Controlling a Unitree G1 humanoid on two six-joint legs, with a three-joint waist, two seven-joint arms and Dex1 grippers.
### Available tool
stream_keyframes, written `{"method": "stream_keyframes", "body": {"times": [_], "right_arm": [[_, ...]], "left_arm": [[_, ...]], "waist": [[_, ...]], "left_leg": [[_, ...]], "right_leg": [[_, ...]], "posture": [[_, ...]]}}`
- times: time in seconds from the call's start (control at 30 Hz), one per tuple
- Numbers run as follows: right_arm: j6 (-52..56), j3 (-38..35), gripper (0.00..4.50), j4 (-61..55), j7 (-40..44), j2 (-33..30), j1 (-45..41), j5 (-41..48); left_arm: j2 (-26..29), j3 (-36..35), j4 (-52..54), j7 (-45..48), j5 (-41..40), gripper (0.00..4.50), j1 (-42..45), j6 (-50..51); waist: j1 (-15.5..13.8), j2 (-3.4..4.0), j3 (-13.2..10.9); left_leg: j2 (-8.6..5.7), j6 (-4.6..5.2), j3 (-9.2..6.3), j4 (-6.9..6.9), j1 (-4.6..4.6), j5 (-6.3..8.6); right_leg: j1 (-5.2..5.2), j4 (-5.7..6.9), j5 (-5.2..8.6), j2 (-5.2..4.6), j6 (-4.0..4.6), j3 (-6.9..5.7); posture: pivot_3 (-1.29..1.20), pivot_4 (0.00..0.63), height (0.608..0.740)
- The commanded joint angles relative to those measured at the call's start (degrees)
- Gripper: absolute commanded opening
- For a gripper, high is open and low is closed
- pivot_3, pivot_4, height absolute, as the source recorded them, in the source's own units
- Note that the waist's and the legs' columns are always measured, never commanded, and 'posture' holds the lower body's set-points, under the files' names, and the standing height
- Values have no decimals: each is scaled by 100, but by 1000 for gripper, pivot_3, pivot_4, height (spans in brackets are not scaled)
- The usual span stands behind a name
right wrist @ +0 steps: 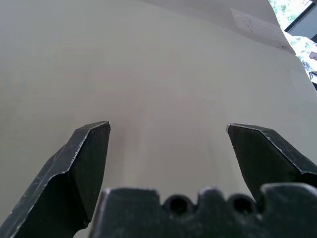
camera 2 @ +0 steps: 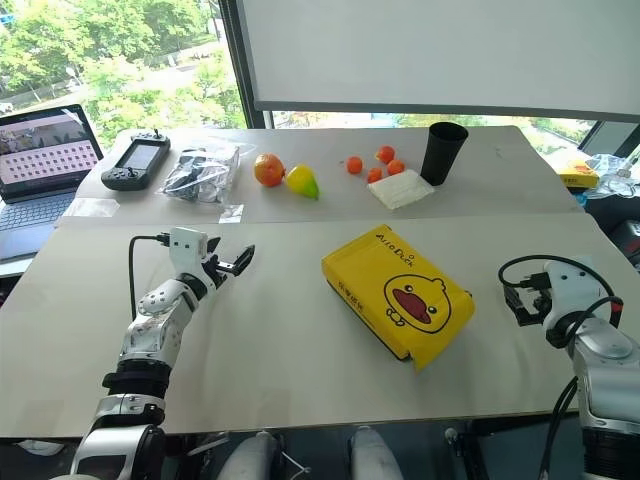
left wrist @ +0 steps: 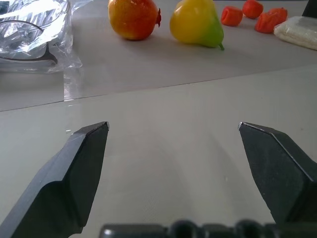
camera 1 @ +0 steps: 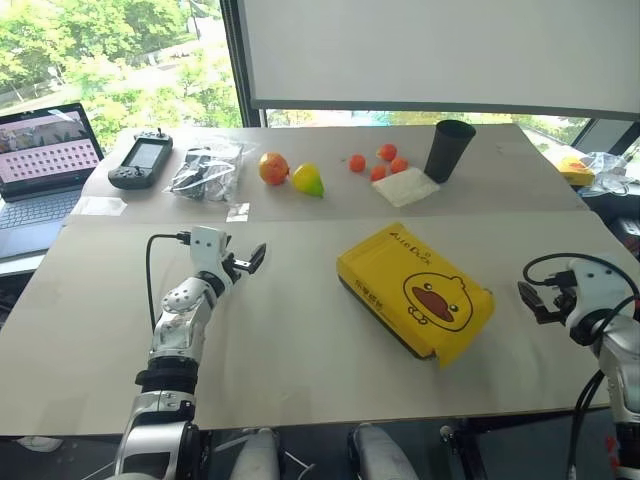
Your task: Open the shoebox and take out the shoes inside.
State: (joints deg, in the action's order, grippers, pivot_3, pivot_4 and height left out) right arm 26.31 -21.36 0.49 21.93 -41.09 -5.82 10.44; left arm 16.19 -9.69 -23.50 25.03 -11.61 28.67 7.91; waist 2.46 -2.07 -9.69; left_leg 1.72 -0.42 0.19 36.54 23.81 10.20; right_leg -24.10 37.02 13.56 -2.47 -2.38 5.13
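On the surface [camera 1: 300, 330], between the 2 arms, the shoebox [camera 1: 415, 291] is lying shut – long axis running diagonally, near corner pointing toward the right gripper [camera 1: 537, 301], which is sitting nearer. Left gripper [camera 1: 244, 263] is hovering well apart; both sets of fingers spread, holding nothing.

shoebox [camera 1: 415, 290] | yellow duck-face lid, apparently shut | flat, angled, on table
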Motion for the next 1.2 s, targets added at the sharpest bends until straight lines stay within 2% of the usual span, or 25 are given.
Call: {"method": "stream_keyframes", "body": {"times": [0.03,0.13,0.17,0.27,0.33,0.37,0.5,0.57,0.77,0.93,1.03,1.2], "right_arm": [[315,-686,4483,-854,117,-121,376,284],[1199,-1345,4483,-2305,572,-240,1269,859],[1462,-1429,3980,-2664,708,-263,1521,1028],[2223,-1807,3193,-3596,884,-238,2116,1493],[2583,-1974,2474,-3983,918,-220,2308,1739],[2736,-2012,2030,-4167,939,-176,2398,1886],[3199,-1857,662,-4776,823,124,2701,2270],[3341,-1672,61,-4933,690,273,2722,2366],[3434,-1102,23,-4997,332,447,2601,2288],[3252,-547,23,-4721,365,226,2316,2158],[2729,-51,23,-4016,634,-97,1963,1794],[1671,980,23,-2464,1161,-348,738,1176]], "left_arm": [[26,-5,-258,234,-148,4500,495,-148],[24,82,-998,706,-192,4500,1346,-278],[46,165,-1253,832,-97,3992,1539,-411],[90,345,-2032,1333,58,3169,2152,-764],[126,444,-2444,1606,163,2482,2449,-996],[138,522,-2648,1778,232,1988,2589,-1134],[128,908,-3510,2259,663,538,3104,-1798],[19,1255,-3952,2134,1113,11,3283,-2319],[-610,1908,-4674,1931,1944,0,3612,-3369],[-991,2249,-4809,2259,2271,0,3706,-3894],[-1065,2064,-4665,3044,1966,0,3711,-4091],[-460,1813,-4360,4636,1546,0,3650,-2886]], "waist": [[-3,0,0],[-180,9,0],[-193,9,0],[-173,4,3],[-116,5,4],[-91,5,4],[-46,3,2],[-40,3,2],[-129,2,2],[-123,2,2],[-118,2,2],[10,4,2]], "left_leg": [[0,0,0,0,0,0],[-1,0,-12,1,19,-1],[1,0,-20,7,33,-1],[-1,2,-21,21,37,2],[-1,2,-18,21,36,2],[0,2,-15,22,35,2],[5,3,-21,21,36,2],[3,3,-22,21,40,2],[-2,3,-21,24,45,3],[-2,5,-20,24,50,4],[-2,5,-18,30,46,4],[-1,7,-18,30,43,4]], "right_leg": [[0,0,0,0,0,0],[-12,2,3,0,-2,-18],[-15,0,3,2,-3,-28],[1,-19,3,-1,-6,-30],[5,-27,1,-2,-10,-28],[4,-27,0,-1,-10,-25],[-4,-19,2,4,-7,-31],[-5,-20,2,3,-7,-31],[-5,-25,2,-2,-10,-30],[-11,-23,1,0,-10,-28],[-7,-21,1,0,-10,-26],[-9,-16,1,3,-9,-25]], "posture": [[0,150,723],[0,150,723],[0,150,723],[0,150,723],[0,150,723],[0,150,723],[0,150,723],[0,150,723],[0,150,723],[0,150,723],[0,150,723],[0,150,723]]}}
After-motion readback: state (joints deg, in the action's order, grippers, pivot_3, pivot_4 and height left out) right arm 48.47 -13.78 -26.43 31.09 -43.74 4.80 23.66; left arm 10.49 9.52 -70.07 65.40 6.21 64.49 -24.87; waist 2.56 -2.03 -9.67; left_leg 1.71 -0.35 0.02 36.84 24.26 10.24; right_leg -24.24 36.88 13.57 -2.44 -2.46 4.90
